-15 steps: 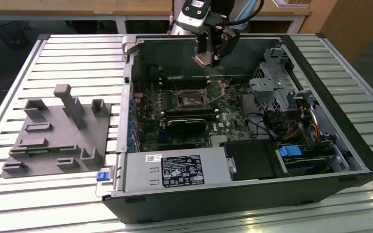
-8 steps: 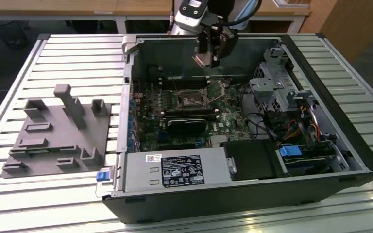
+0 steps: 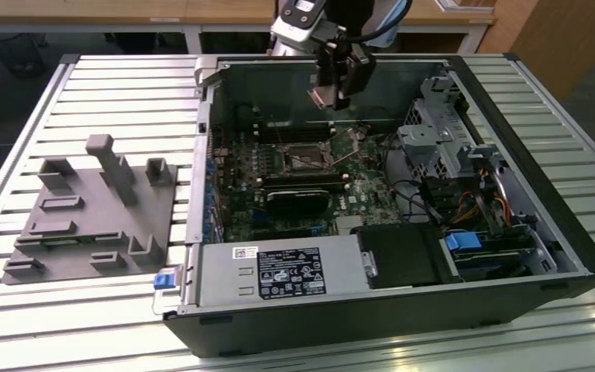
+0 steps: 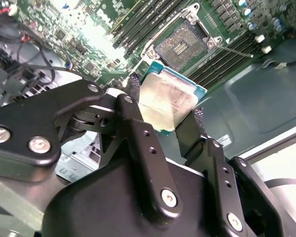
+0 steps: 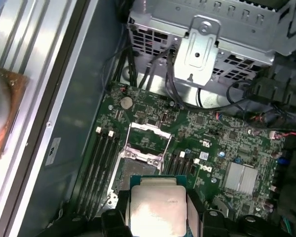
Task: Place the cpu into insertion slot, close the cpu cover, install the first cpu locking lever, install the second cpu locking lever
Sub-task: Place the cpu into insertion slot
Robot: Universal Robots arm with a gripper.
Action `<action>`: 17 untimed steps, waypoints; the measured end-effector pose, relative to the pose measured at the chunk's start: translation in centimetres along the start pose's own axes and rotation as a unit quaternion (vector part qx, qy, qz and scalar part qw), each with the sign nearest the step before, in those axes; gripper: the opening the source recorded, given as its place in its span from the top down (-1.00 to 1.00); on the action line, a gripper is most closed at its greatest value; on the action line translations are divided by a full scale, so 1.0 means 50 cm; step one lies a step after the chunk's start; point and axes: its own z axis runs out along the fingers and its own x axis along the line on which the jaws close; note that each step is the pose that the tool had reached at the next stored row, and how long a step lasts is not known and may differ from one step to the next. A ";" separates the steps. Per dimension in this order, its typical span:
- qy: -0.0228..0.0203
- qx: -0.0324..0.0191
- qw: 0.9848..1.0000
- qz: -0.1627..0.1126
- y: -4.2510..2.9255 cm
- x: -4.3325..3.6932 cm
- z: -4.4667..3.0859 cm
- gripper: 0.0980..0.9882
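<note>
On the slatted worktop [image 3: 111,85] lies the open computer case [image 3: 401,318]. The pincer [image 3: 331,94] hangs over its green board [image 5: 212,143], clamped on the chip [image 4: 167,101] by two opposite edges. Below the pincer the socket [image 4: 182,44] lies bare, its cover [image 5: 150,128] apparently swung open, so none of the four steps looks done. The chip is a flat square with a pale silvery top and a blue-green rim, held clear of the socket.
</note>
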 end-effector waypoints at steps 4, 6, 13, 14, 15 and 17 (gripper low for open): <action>-0.003 0.000 1.000 0.030 0.000 0.000 0.003 0.00; -0.004 -0.001 0.999 0.043 -0.001 0.000 0.005 0.00; -0.007 -0.001 0.996 0.084 -0.001 0.001 0.012 0.00; -0.008 -0.001 0.996 0.089 -0.001 0.001 0.013 0.00; -0.008 -0.001 0.996 0.094 -0.001 0.001 0.014 0.00; -0.009 -0.002 0.995 0.103 -0.001 0.002 0.017 0.00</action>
